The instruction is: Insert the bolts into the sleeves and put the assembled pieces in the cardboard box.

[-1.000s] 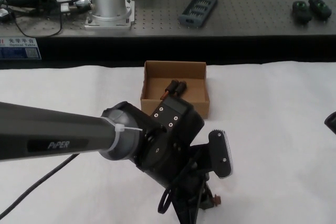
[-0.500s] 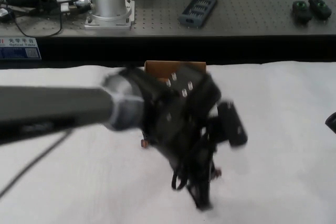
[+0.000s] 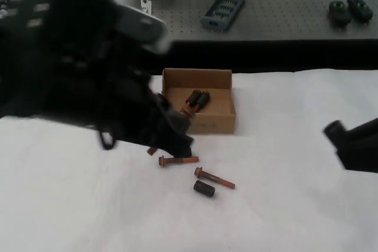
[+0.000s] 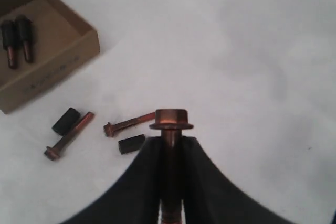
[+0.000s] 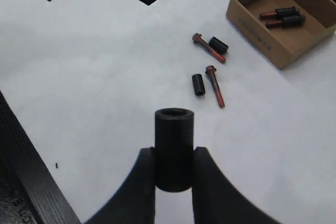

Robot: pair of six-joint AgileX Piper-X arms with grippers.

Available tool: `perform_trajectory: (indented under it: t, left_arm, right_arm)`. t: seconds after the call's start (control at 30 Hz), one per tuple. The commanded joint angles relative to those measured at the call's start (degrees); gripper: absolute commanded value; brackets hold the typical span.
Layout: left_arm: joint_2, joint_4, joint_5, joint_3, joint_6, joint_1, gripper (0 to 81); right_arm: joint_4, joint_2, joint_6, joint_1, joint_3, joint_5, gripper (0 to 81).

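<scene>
Box (image 3: 212, 123) holds two assembled pieces (image 3: 196, 98) (side by side); left tool (image 4: 170, 148) grips bolt (image 4: 170, 120), right tool (image 5: 174, 156) sleeve (image 5: 174, 129).

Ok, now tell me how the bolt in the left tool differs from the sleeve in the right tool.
The bolt is coppery; the sleeve is black. The bolt ends in a flanged hex head on a thin shank; the sleeve is a plain tube with an open bore. Shared: each is clamped with its end protruding, bolt in the left tool, sleeve in the right tool, not yet joined.
</scene>
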Motion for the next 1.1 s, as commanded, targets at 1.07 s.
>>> perform_trajectory:
  t: [1.07]
  left_arm:
    - [-9.76,-66.64,9.99,23.24,-44.89,6.04,0.6]
  right_arm:
    - [-42.92,17.12,23.41,9.30,4.34,-27.86,2.7]
